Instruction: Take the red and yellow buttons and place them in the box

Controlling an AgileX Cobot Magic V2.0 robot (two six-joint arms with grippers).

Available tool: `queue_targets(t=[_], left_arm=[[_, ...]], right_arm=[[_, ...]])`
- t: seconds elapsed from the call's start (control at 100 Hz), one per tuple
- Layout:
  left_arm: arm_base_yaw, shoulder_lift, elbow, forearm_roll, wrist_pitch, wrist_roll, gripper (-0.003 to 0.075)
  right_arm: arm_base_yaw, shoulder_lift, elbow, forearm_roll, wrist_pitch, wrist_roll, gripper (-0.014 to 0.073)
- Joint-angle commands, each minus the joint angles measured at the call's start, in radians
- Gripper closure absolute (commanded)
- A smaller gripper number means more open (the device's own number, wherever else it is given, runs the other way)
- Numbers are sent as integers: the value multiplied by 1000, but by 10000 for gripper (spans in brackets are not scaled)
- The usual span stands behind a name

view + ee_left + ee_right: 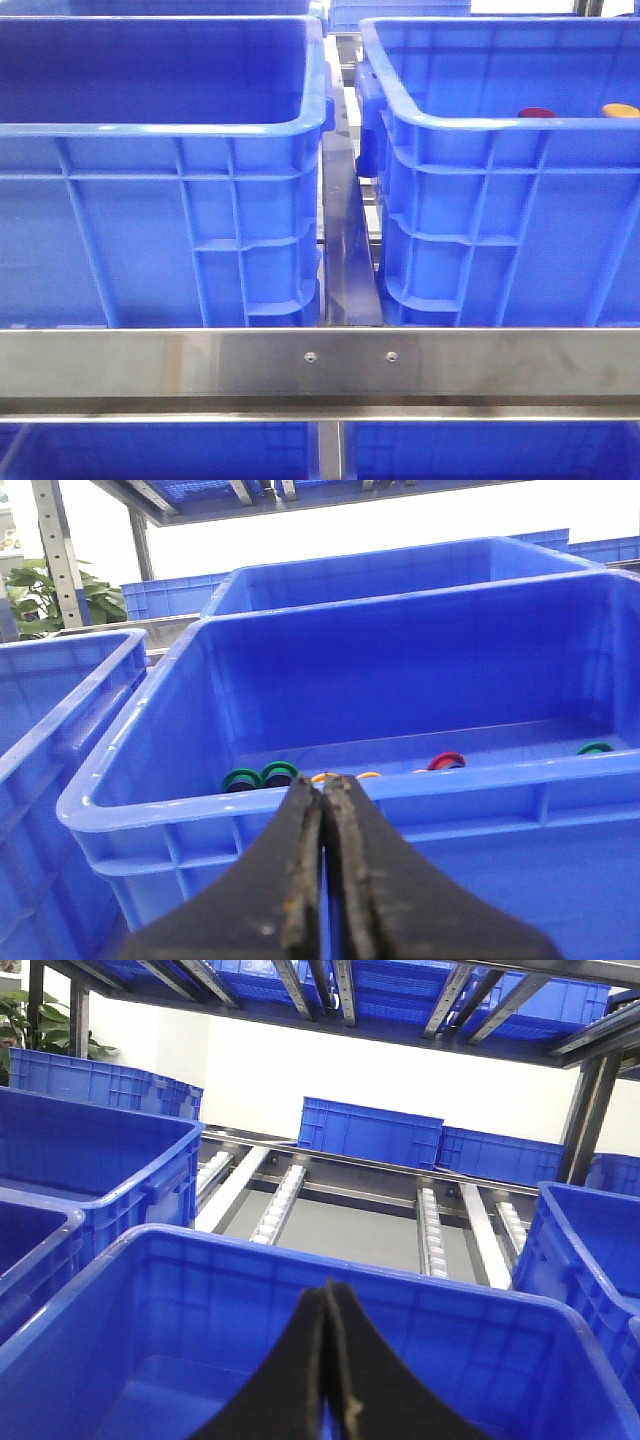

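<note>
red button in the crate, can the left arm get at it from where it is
Probably yes: the red button lies uncovered on the crate floor, nothing over it. But the left fingers are shut and outside the near rim, so they must open and clear it.

bright blue box (160, 230), red button (536, 113), yellow-orange button (621, 110)

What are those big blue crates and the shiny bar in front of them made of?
The crates look like moulded plastic: uniform glossy blue, ribbed walls, a thick rolled rim catching soft highlights. The bar looks like brushed metal, probably stainless steel or aluminium: grey, streaky reflections, and two small screw heads.
</note>
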Motion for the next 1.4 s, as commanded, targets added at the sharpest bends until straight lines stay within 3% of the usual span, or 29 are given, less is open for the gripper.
queue_targets(t=[0.0, 0.63, 0.79, 0.91, 1.04, 1.24, 1.39], left_arm=[[0, -34, 43, -12, -85, -6, 739], [0, -34, 43, -12, -85, -6, 739], [0, -34, 43, -12, -85, -6, 739], [0, -34, 43, -12, -85, -6, 739], [0, -34, 43, -12, -85, -6, 739], [0, -34, 43, -12, -85, -6, 739], [0, -34, 43, -12, -85, -6, 739]], right_arm=[[-5, 1, -28, 97, 28, -6, 662], [-5, 1, -26, 100, -23, -6, 662], [-5, 1, -28, 67, -8, 59, 662], [-5, 1, -45, -157, -6, 229, 662], [-5, 1, -63, -446, -18, 525, 662], [-3, 0, -69, -1001, -37, 1122, 662], [53, -12, -68, -1310, -103, 1434, 662]])
